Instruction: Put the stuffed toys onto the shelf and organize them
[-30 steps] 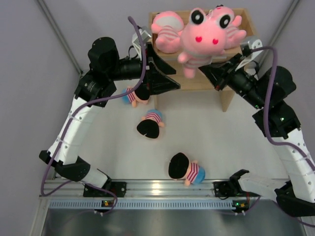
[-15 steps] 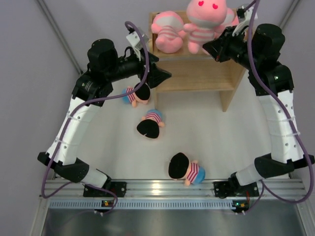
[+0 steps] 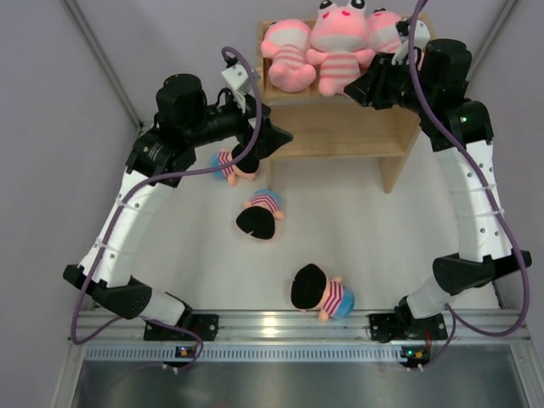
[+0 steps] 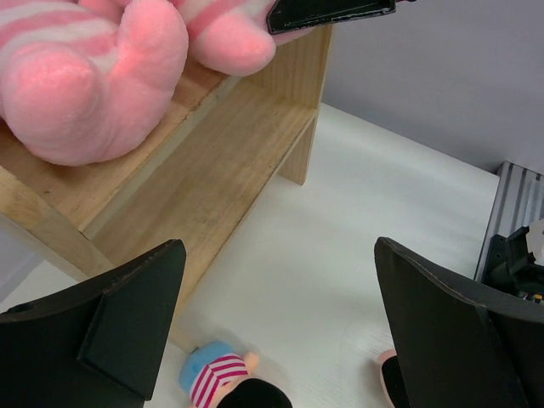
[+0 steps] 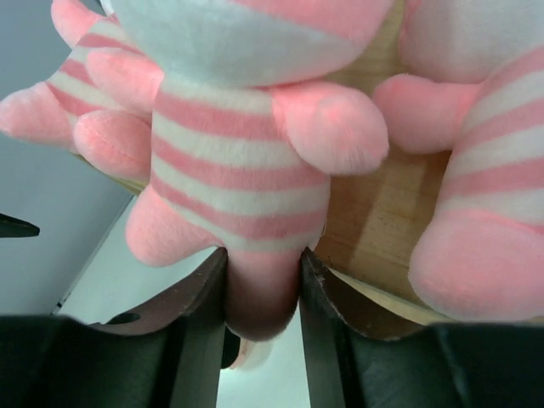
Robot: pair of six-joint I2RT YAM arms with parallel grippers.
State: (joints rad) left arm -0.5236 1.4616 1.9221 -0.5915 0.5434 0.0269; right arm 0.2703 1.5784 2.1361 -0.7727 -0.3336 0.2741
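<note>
Top external shows the left hand [image 3: 274, 136], spread wide and empty, over a striped-shirt doll [image 3: 231, 163] just before the shelf [image 3: 340, 140]; on its upper tier the right hand [image 3: 359, 85] is letting go of one leg of the middle pink toy [image 3: 338, 42], likely soft and light

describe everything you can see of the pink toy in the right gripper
The middle pink toy is soft plush: a pink-and-white striped body, plain pink arms and legs, a white lower face. It sits upright on the top tier of the shelf, between a second pink toy and a third pink toy. The right gripper is letting go of one leg, which hangs over the front edge.
</note>
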